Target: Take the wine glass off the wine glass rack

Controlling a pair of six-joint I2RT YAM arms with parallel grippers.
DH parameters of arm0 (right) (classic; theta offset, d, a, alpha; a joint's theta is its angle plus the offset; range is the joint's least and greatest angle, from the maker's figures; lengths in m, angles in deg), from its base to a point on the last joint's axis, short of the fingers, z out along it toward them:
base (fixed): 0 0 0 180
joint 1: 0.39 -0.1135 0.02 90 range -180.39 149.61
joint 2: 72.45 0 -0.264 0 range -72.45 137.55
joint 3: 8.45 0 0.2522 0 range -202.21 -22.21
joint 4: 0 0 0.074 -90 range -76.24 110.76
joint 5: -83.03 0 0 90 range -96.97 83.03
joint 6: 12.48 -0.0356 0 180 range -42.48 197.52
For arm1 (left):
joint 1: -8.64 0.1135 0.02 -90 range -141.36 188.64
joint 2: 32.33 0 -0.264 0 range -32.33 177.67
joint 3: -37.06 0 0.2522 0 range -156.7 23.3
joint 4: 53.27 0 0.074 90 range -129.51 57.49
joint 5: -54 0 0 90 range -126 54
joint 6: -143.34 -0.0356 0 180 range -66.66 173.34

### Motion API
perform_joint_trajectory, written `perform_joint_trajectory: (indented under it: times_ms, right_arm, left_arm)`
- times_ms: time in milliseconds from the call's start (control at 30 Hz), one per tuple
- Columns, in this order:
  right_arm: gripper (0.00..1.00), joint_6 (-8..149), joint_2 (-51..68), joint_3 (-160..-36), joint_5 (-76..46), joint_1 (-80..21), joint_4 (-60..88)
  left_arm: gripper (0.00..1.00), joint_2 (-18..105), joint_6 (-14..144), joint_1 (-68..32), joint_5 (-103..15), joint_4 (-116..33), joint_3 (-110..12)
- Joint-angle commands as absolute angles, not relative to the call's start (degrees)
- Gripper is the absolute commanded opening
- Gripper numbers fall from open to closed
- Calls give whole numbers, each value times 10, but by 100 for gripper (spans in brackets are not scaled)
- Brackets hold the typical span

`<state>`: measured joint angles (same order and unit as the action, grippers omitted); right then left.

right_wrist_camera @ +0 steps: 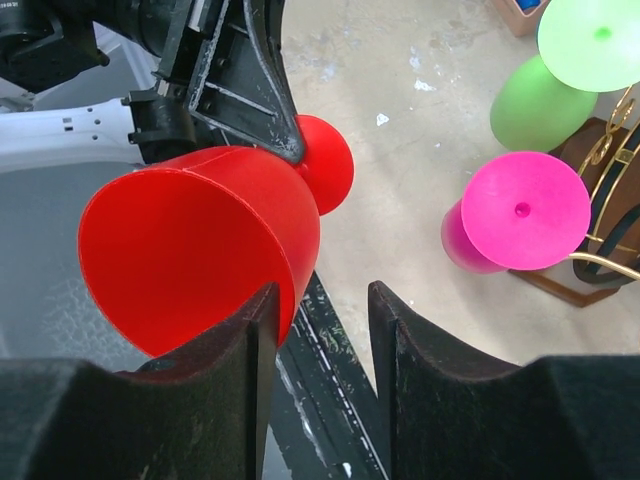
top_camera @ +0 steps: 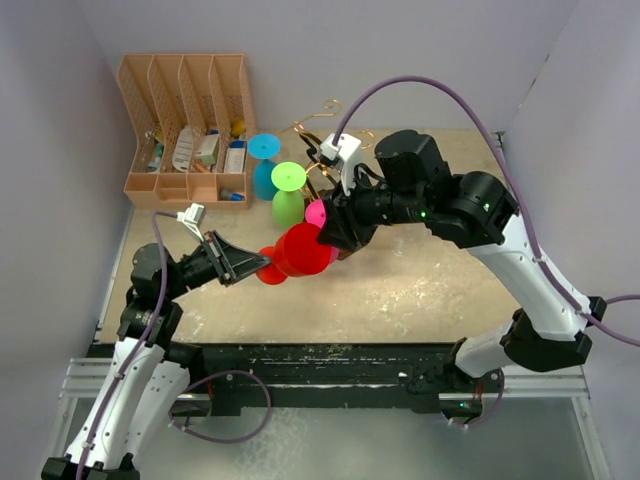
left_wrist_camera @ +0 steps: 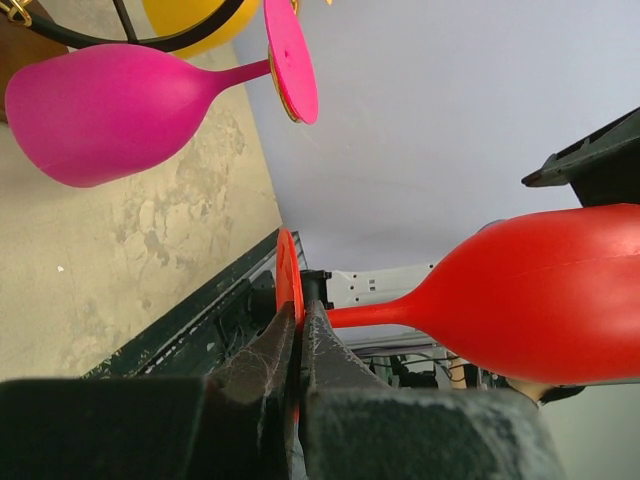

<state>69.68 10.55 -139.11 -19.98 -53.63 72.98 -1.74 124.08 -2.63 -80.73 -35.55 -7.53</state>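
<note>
The red wine glass (top_camera: 300,250) hangs in the air on its side, away from the gold wire rack (top_camera: 322,122). My left gripper (top_camera: 255,268) is shut on its flat foot (left_wrist_camera: 288,285), with the stem and bowl (left_wrist_camera: 550,295) pointing away to the right. My right gripper (top_camera: 335,240) is open beside the bowl (right_wrist_camera: 190,250); its left finger (right_wrist_camera: 235,360) lies against the bowl's rim and the bowl's wall is between the fingers. The rack's brown base (right_wrist_camera: 585,290) and gold wire (right_wrist_camera: 610,150) show at the right of the right wrist view.
A pink glass (top_camera: 316,213), a green glass (top_camera: 288,195) and a blue glass (top_camera: 264,160) hang around the rack; a yellow one (left_wrist_camera: 190,20) shows behind the pink one (left_wrist_camera: 100,110). A tan slotted organiser (top_camera: 185,125) stands at the back left. A black rail (top_camera: 330,355) runs along the table's front edge.
</note>
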Motion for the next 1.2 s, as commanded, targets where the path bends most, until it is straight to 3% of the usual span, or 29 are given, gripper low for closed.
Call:
perform_joint_trajectory:
  times_ms: [0,133,200,233,333,400,467,700,867,1000,1167]
  right_arm:
    - [39,689,110,-1413,-206,-537,715]
    - [0,681,117,-1419,-197,-537,711]
    - [0,679,115,-1428,-176,-537,711]
    - [0,676,112,-1434,-160,-537,712]
    - [0,668,103,-1465,-105,-536,719]
    - [0,664,97,-1489,-59,-534,722]
    - [0,659,94,-1517,-18,-530,723]
    - [0,653,97,-1622,231,-509,738]
    - [0,663,28,-1524,411,-453,653]
    - [0,670,4,-1482,428,-385,633]
    - [0,679,16,-1406,320,-237,624]
  left_arm:
    - [0,-16,1229,-23,-814,-385,-104]
    - [0,-13,1228,-23,-814,-385,-109]
    - [0,-10,1226,-23,-814,-384,-111]
    - [5,-8,1224,-23,-814,-383,-112]
    - [41,-5,1211,-23,-808,-373,-120]
    - [55,-4,1200,-23,-799,-357,-129]
    - [64,-2,1185,-23,-791,-339,-139]
    - [67,9,1150,-23,-787,-317,-162]
    - [67,9,1111,-23,-780,-287,-183]
    - [67,13,1091,-23,-782,-280,-190]
    - [66,18,1052,-23,-784,-253,-206]
